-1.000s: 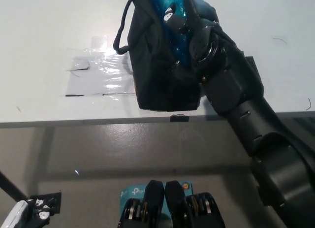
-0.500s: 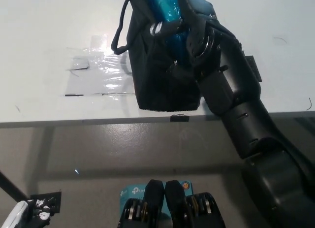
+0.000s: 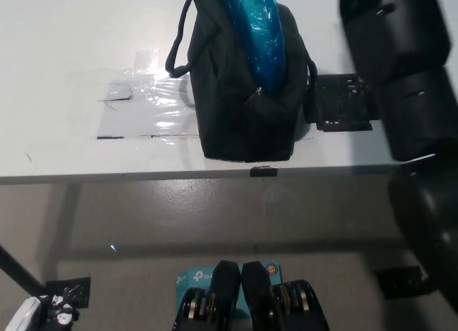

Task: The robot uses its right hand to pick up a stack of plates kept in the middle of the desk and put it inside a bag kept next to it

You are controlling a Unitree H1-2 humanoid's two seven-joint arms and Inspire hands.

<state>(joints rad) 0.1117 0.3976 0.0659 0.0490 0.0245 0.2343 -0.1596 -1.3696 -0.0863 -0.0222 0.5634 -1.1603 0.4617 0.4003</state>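
Right hand itself is out of frame now; only the black right arm (image 3: pixel 401 73) shows, rising along the right edge of the picture from the floor area to the top corner, so whether that hand is wide or closed cannot be told. Half a second ago the hand was down in the mouth of the bag, on the blue stack; a second ago likewise. It has since pulled up and away to the right, clear of the bag.

Stack of plates (image 3: pixel 256 34), wrapped in shiny blue plastic, sits inside the black bag (image 3: pixel 240 95), standing on edge between the bag's two sides, top part sticking out of the opening. Nothing touches it now. Bag stands upright on the white desk (image 3: pixel 64 52), near the front edge, in the same place as before. Its carry strap (image 3: pixel 179 38) loops out on the left side; another loop hangs on the right side.

With the arm gone, a black square mat (image 3: pixel 342 102) shows on the desk just right of the bag, earlier mostly covered by the forearm. Patch of clear tape (image 3: pixel 147 106) lies on the desk left of the bag, unchanged.

Left hand (image 3: pixel 39 313), white, rests low at the bottom left corner, well below the desk edge, only partly in view; probably idle, but the fingers are too cut off to say open or closed.
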